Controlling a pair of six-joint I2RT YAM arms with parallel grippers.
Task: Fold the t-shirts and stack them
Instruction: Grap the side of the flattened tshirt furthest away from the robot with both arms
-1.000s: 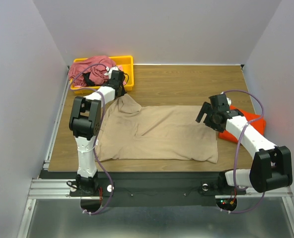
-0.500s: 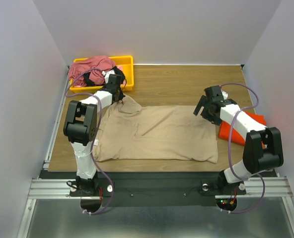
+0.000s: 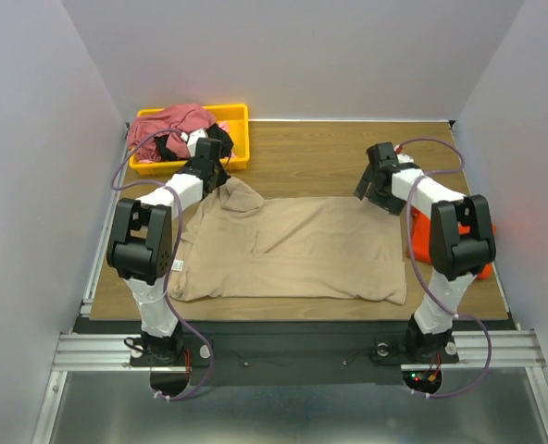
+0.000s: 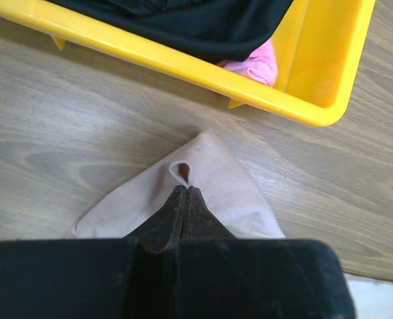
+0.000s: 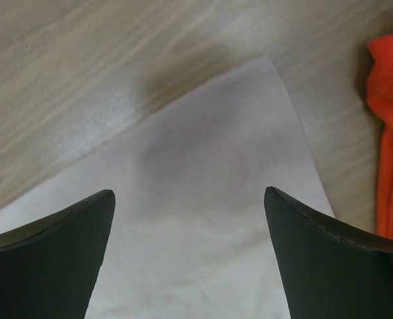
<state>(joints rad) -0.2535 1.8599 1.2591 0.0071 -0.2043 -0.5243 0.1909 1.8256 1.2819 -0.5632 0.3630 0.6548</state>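
Your left gripper (image 4: pixel 185 197) pinches the far-left corner of the tan tee (image 3: pixel 292 250), soft and probably light, spread on the surface (image 3: pixel 320 157); your right gripper (image 5: pixel 188 194) hangs wide over the far-right corner, so pinch there.

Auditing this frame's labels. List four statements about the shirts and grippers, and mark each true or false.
1. The left gripper is shut on a corner of the tan t-shirt. True.
2. The right gripper is pinching the tan t-shirt. False: its fingers are spread open above the shirt's corner.
3. Black cloth lies in the yellow bin. True.
4. The orange-red t-shirt lies in the yellow bin. False: it lies on the table, right of the tan t-shirt.
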